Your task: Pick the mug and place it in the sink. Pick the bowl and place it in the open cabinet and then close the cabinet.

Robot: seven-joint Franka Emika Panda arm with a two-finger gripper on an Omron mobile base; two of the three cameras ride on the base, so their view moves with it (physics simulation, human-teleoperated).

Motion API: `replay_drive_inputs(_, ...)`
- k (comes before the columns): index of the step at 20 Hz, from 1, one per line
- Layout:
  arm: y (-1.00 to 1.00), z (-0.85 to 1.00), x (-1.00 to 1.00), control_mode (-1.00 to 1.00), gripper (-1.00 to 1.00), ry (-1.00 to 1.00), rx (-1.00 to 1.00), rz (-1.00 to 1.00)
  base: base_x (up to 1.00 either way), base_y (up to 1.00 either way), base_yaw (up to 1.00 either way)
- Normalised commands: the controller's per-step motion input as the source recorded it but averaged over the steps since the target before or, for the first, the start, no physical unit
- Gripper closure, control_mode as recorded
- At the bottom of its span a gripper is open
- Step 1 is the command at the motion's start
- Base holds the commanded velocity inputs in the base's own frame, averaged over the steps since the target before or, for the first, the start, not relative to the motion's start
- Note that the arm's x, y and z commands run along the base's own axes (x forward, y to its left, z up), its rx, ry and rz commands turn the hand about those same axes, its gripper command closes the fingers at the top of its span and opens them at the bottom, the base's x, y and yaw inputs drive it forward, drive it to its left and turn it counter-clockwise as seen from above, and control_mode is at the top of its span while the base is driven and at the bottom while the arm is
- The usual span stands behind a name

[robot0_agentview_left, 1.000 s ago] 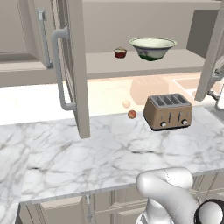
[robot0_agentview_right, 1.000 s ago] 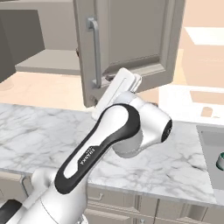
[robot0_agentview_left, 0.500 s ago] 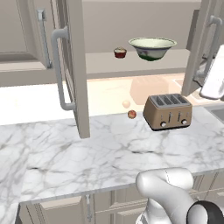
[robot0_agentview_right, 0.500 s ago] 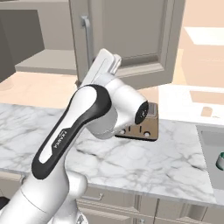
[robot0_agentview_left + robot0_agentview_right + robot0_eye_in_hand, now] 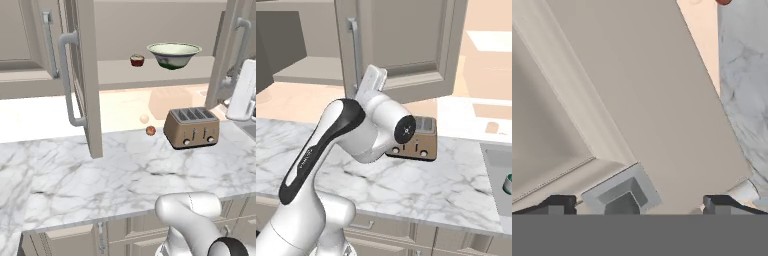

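Cabinet door (image 5: 637, 100), the beige-grey recessed-panel one on the upper wall unit, hangs open right in front of the gripper (image 5: 639, 205), whose jaws stand wide and hold nothing. It looks stiff, light on its hinges, best pushed on the flat panel or taken by the long silver bar handle (image 5: 355, 50). Behind it the wide pale green-white bowl (image 5: 174, 54) already sits on the shelf (image 5: 155, 72), beside a tiny dark-red cup (image 5: 137, 60); a bronze toaster (image 5: 192, 127) stands on the white marble counter (image 5: 100, 180) below
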Motion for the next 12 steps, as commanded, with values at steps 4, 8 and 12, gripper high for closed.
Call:
replay_drive_inputs(4,0.76,-0.87,0.92,-1.0,-1.0,0.17,-0.14,-0.23,0.0,0.0,0.0)
replay_drive_inputs(8,1.0,-1.0,1.0,-1.0,-1.0,0.37,-0.04,-0.18,0.0,0.0,0.0)
replay_drive_inputs(12,1.0,-0.44,1.0,-1.0,-1.0,0.13,0.0,-0.14,0.0,0.0,0.0)
